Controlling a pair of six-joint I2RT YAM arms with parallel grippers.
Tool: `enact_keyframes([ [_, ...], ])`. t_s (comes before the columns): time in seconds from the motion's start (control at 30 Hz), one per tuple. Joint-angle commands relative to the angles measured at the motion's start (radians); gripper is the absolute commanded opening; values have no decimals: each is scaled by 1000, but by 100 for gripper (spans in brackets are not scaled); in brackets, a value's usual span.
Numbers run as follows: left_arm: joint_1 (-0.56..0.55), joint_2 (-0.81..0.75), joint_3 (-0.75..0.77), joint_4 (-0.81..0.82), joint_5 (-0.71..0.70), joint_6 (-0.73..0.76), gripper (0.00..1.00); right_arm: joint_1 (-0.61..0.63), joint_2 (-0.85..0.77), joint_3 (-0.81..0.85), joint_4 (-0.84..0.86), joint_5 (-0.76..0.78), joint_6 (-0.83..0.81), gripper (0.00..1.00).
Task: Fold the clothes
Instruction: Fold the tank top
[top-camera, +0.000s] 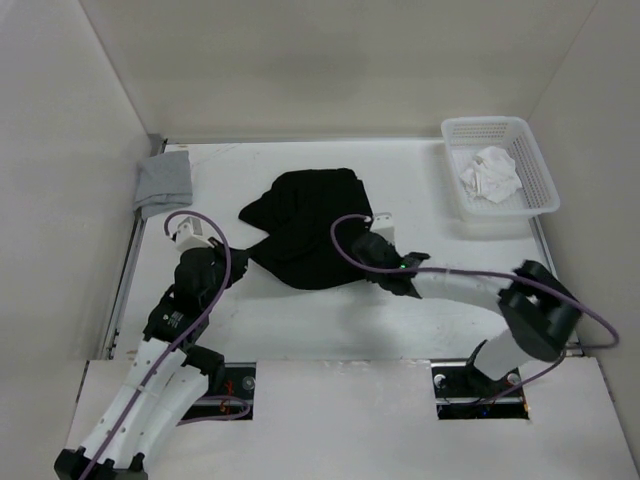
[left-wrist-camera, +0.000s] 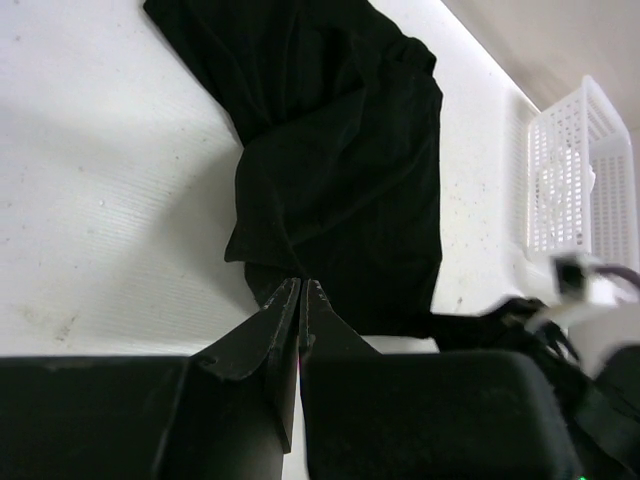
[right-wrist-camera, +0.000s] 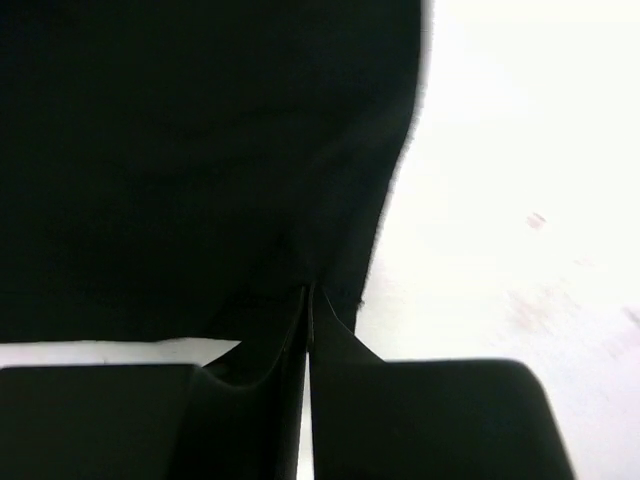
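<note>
- Two arms are reaching onto the white table (top-camera: 300, 325) in the top external view, one from each side of the black garment (top-camera: 305, 225), which is lying crumpled near the middle of the table.
- Seen from above, the left gripper (top-camera: 238, 260) is meeting the garment's near-left corner, and the right gripper (top-camera: 362, 250) is sitting at its near-right edge; from this height the jaws are too dark against the cloth to read.
- Also in that view, a small grey cloth (top-camera: 163, 180) is resting at the far-left corner, and a white basket (top-camera: 535, 165) at the far right is holding a white cloth (top-camera: 488, 172), both well apart from the garment.
- Looking through the left wrist camera, the left gripper (left-wrist-camera: 302, 285) is pressing its fingers together with only a hairline between them, pinching the nearest corner of the black garment (left-wrist-camera: 340, 150), which is spreading away across the table (left-wrist-camera: 100, 200) towards the basket (left-wrist-camera: 600, 170).
- Looking through the right wrist camera, the right gripper (right-wrist-camera: 308, 292) is clamping its fingers almost flush together on the hem of the black garment (right-wrist-camera: 200, 150), which is filling the left side, while bare table (right-wrist-camera: 520, 200) is showing on the right.
</note>
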Motion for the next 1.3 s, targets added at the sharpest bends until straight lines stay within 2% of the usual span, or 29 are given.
enact_keyframes([
  [0.0, 28, 0, 49, 47, 14, 26, 1, -61, -313, -140, 30, 11, 126, 5],
  [0.13, 63, -15, 65, 38, 16, 26, 1, -115, -514, -290, 15, -35, 227, 7],
  [0.27, 85, -31, 50, 21, 42, 13, 1, -140, -717, -448, -17, -144, 348, 10],
  [0.37, 87, -51, 22, 4, 60, -4, 1, -97, -774, -465, -94, -160, 433, 16],
  [0.43, 88, -67, 14, -11, 60, -7, 1, -77, -783, -453, -115, -126, 436, 26],
  [0.47, 88, -80, 11, -25, 60, -7, 1, -59, -782, -441, -128, -97, 430, 35],
  [0.5, 90, -81, 11, -27, 60, -7, 1, -55, -777, -438, -129, -92, 427, 37],
  [0.63, 88, -100, 8, -39, 60, -7, 1, -49, -682, -410, -119, -112, 428, 38],
  [0.73, 87, -92, 2, -24, 69, -9, 1, -43, -523, -373, -50, -107, 433, 39],
  [0.87, 76, -89, -12, -13, 79, -13, 1, -54, -429, -369, 82, -150, 456, 42],
  [1.1, 79, -107, -26, -18, 79, -4, 1, -100, -314, -407, 217, -232, 511, 37],
  [1.27, 76, -106, -20, -10, 79, -4, 1, -126, -283, -395, 210, -232, 524, 23],
])
